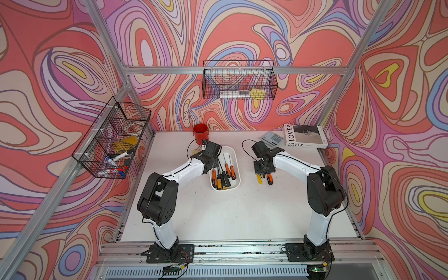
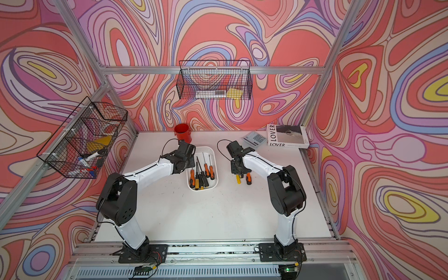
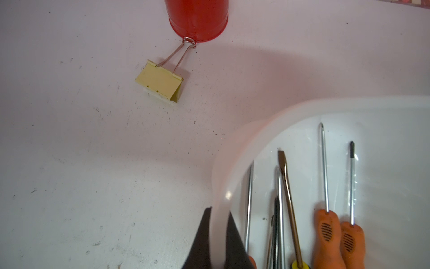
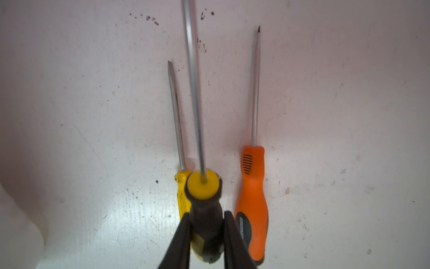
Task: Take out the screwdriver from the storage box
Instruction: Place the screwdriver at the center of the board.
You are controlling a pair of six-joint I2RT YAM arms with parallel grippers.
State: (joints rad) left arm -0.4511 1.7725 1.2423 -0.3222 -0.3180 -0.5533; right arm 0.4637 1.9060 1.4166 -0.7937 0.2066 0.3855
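Clamped right gripper (image 4: 206, 217) on a screwdriver (image 4: 203, 184) beside the box (image 1: 232, 155), left gripper (image 3: 220, 210) on its wall; probably risked landing it atop the yellow one (image 4: 181, 195) by dropping straight.

The word "LOVER" is printed twice in black capitals on the white book (image 1: 304, 137) at the table's far right corner. It runs once up the cover's left edge and once along its near edge, and reads the same in both top views (image 2: 287, 137). In the right wrist view, the orange-handled screwdriver (image 4: 252, 186) carries white lettering on its black grip, too blurred to read. The calculator (image 1: 272, 138) keys are too small to make out.
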